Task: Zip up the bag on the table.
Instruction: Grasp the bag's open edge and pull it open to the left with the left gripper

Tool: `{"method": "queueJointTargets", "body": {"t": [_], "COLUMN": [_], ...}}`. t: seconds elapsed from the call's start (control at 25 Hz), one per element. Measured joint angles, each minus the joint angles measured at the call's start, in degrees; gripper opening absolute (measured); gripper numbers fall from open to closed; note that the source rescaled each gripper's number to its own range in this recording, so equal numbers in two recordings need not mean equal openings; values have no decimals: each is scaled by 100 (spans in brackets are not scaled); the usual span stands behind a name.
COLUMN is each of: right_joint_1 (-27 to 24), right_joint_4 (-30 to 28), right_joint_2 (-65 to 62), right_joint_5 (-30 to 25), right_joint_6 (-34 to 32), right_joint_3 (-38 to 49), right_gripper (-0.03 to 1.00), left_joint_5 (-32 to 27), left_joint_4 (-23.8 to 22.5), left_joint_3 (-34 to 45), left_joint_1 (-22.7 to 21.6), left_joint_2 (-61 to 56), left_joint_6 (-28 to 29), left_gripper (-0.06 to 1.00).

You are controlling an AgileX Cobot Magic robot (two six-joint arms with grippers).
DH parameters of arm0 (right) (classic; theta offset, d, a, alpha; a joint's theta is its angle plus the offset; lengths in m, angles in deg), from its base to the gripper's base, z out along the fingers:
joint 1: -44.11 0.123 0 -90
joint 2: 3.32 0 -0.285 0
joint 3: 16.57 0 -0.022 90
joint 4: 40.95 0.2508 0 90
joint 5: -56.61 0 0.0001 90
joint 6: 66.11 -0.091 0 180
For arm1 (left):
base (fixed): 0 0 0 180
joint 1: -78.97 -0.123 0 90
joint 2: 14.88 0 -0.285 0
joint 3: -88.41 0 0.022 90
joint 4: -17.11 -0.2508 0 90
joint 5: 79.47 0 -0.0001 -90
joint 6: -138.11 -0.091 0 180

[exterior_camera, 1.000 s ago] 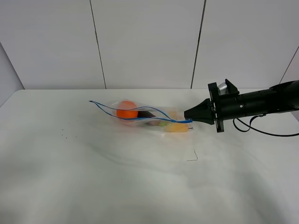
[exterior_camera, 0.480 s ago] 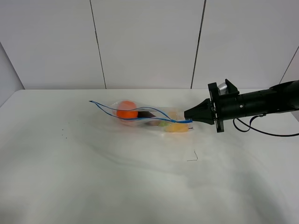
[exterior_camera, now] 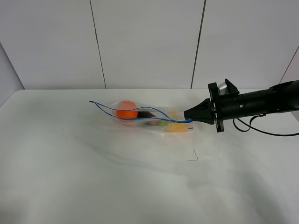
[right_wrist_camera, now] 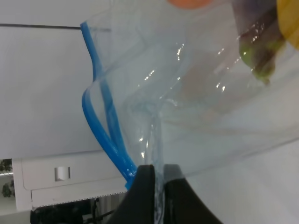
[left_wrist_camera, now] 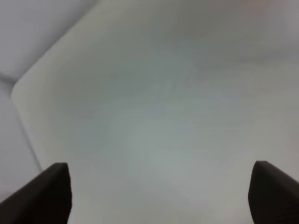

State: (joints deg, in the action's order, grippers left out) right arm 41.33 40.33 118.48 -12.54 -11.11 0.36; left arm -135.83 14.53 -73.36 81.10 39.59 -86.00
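Observation:
The clear crinkly bag (exterior_camera: 149, 119) lies on the white table (exterior_camera: 117, 177) behind its middle, with an orange (exterior_camera: 126, 109), a dark eggplant and a yellow pear (exterior_camera: 176, 127) inside. Its blue zip strip (exterior_camera: 135, 112) gapes open in two wavy lines. My right gripper (exterior_camera: 188, 117) is shut on the bag's right end at the zip corner. In the right wrist view the fingertips (right_wrist_camera: 145, 186) pinch the clear plastic (right_wrist_camera: 187, 107) beside the blue strip (right_wrist_camera: 100, 135). My left gripper (left_wrist_camera: 159, 191) is open, off the bag, over bare table; it does not show in the high view.
A small dark bent wire or thread (exterior_camera: 193, 157) lies on the table in front of the bag's right end. A black cable (exterior_camera: 261, 130) trails behind the right arm. White wall panels stand behind the table.

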Motion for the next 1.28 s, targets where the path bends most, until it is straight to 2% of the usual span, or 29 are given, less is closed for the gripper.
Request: {"method": "queueJointTargets", "body": {"t": [0.08, 0.12, 0.28, 0.4, 0.64, 0.88, 1.04, 1.28], "right_joint_1": [0, 0, 0, 0, 0, 0, 0, 0], "right_joint_4": [0, 0, 4, 4, 10, 29, 37, 41], "right_joint_2": [0, 0, 0, 0, 0, 0, 0, 0], "right_joint_5": [0, 0, 0, 0, 0, 0, 0, 0], "right_joint_6": [20, 38, 79, 93, 93, 93, 93, 93], "right_joint_3": [0, 0, 0, 0, 0, 0, 0, 0], "right_gripper": [0, 0, 0, 0, 0, 0, 0, 0], "left_joint_5": [83, 187, 789, 1381, 2585, 4198, 5039, 6085], "left_joint_4": [351, 673, 1993, 2406, 2491, 2510, 2528, 2530], "left_joint_3": [0, 0, 0, 0, 0, 0, 0, -2], "left_joint_1": [0, 16, 304, 744, 1962, 3362, 3992, 4494], "left_joint_2": [376, 565, 1186, 1624, 2622, 3630, 4192, 4886], "left_joint_6": [-532, -666, -831, -850, -856, -861, -861, -866], "left_gripper": [100, 99, 98, 97, 97, 97, 97, 97]}}
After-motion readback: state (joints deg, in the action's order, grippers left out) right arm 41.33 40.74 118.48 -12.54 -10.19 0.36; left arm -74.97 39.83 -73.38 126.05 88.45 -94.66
